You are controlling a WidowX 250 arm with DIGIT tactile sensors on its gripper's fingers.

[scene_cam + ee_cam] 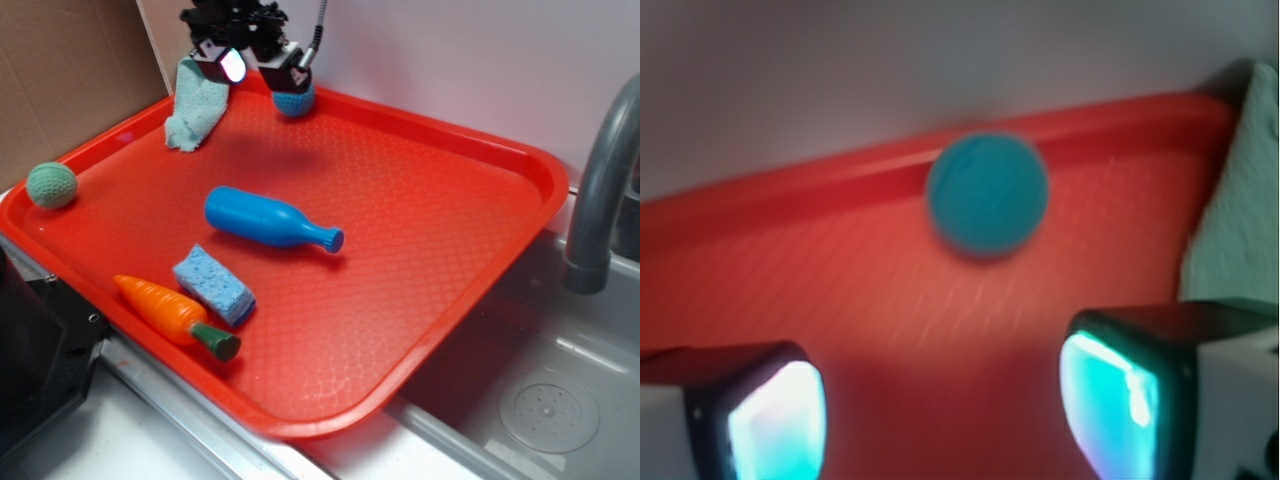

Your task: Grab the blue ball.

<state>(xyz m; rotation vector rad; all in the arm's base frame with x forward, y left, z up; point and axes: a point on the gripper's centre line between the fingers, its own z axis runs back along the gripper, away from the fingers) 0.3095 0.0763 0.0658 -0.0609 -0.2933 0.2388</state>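
One small teal-blue crocheted yarn ball (pixel 294 101) sits at the far rim of the red plastic tray (pixel 430 240), just ahead of the black gripper (pixel 262 64) and clear of its fingers (pixel 777 423). That tray lies on a grey counter beside a sink (pixel 560 400), against a white wall. Its jaws stand wide apart, holding nothing.

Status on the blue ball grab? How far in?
Done: the gripper is at the tray's far edge, close over the blue ball, fingers apart. In hand: lining up; the wrist view shows the ball ahead of the open fingers, not between them. Left: advance around the ball, close, lift. Nothing is held yet.
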